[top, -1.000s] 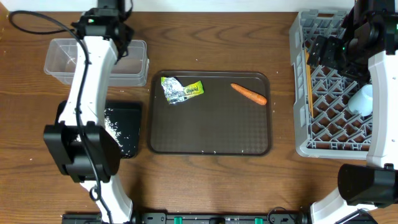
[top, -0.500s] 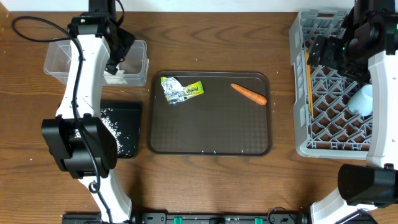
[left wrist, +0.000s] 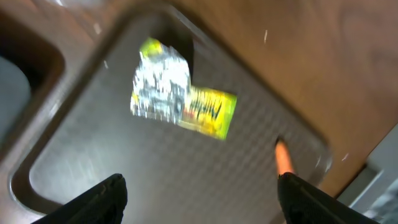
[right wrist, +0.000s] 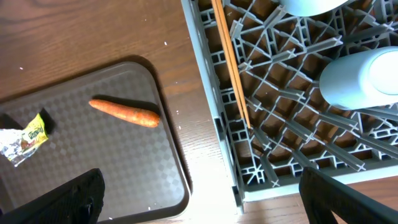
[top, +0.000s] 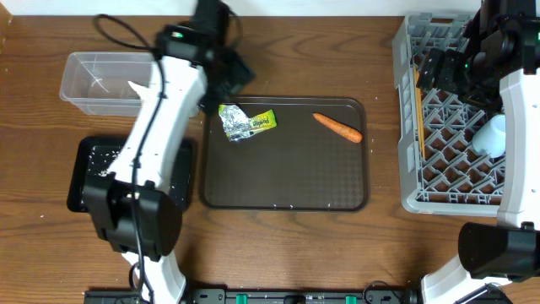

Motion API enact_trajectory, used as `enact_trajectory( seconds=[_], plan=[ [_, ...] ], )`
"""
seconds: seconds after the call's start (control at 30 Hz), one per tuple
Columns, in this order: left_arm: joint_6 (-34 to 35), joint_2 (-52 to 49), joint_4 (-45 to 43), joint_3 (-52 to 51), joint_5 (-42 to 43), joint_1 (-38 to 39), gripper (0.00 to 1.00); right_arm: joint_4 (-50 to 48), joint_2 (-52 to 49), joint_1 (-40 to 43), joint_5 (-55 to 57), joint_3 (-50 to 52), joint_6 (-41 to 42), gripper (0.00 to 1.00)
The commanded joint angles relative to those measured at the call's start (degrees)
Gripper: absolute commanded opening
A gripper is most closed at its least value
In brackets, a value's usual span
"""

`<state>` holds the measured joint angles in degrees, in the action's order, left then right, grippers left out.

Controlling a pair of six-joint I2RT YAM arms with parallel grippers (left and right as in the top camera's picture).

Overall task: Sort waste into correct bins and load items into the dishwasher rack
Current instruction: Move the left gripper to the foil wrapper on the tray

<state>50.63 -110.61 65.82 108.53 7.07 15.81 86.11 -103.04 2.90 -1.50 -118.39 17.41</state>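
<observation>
Swung away from the clear tub [top: 101,84], the left arm now reaches forward and rightward, its wrist above the back left corner of the brown tray [top: 287,177]. The left gripper [left wrist: 202,196] spreads its fingers wide, nothing between them. The right arm stays bent over the dishwasher rack [top: 439,143], and the right gripper [right wrist: 202,193] is likewise agape and empty. The cup [right wrist: 360,78] and chopsticks [right wrist: 231,62] lie in the rack. On the brown tray sit the wrapper [top: 249,122] (silver foil crumpled against it) and the carrot [top: 339,127], well apart. White tissue [top: 135,89] rests in the tub; rice grains [top: 105,154] speckle the black tray [top: 89,181].
</observation>
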Motion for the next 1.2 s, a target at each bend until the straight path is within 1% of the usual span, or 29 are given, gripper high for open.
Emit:
enact_trajectory(
  seconds=[0.0,0.03,0.1,0.17,0.2,0.27,0.47,0.6,0.8,0.87,1.0,1.17],
  plan=[
    [-1.05,0.2,0.5,-2.71,-2.23,2.78,0.84,0.07,-0.26,0.04,-0.04,0.04,0.57,0.99],
    [-1.05,0.0,0.39,-3.43,-2.23,3.76,0.85,0.07,-0.26,0.04,-0.04,0.04,0.57,0.99],
    [-1.07,-0.31,0.26,-4.37,-2.21,5.33,0.94,0.07,-0.26,0.04,-0.04,0.04,0.57,0.99],
    [-1.09,-0.61,0.31,-4.55,-2.21,6.34,0.96,0.07,-0.26,0.04,-0.04,0.04,0.57,0.99],
    [-1.07,-0.63,0.28,-4.57,-2.21,6.73,0.98,0.07,-0.26,0.04,-0.04,0.04,0.57,0.99],
    [-1.09,-0.63,0.22,-4.57,-2.21,7.13,1.0,0.07,-0.26,0.02,-0.04,0.04,0.57,0.99],
    [-1.05,-0.63,0.07,-5.51,-2.21,7.15,0.99,0.07,-0.26,0.04,-0.04,0.04,0.57,0.99],
    [-1.05,-0.63,-1.01,-8.26,-2.21,7.21,0.99,0.07,-0.26,0.04,-0.04,0.04,0.57,0.99],
    [-0.57,-0.63,-6.99,-15.67,-2.21,7.26,0.99,0.07,-0.26,0.04,-0.04,0.04,0.57,0.99],
    [1.16,-0.63,-10.05,-18.27,-2.38,7.23,0.99,0.07,-0.26,0.04,-0.04,0.04,0.57,0.99],
    [8.15,-0.63,-15.19,-21.62,-5.03,7.26,0.99,0.07,-0.26,0.04,-0.04,0.04,0.57,0.99],
    [9.6,-0.66,-21.46,-22.93,-8.15,7.08,0.99,0.07,-0.26,0.04,-0.04,0.04,0.57,0.99]
  ],
)
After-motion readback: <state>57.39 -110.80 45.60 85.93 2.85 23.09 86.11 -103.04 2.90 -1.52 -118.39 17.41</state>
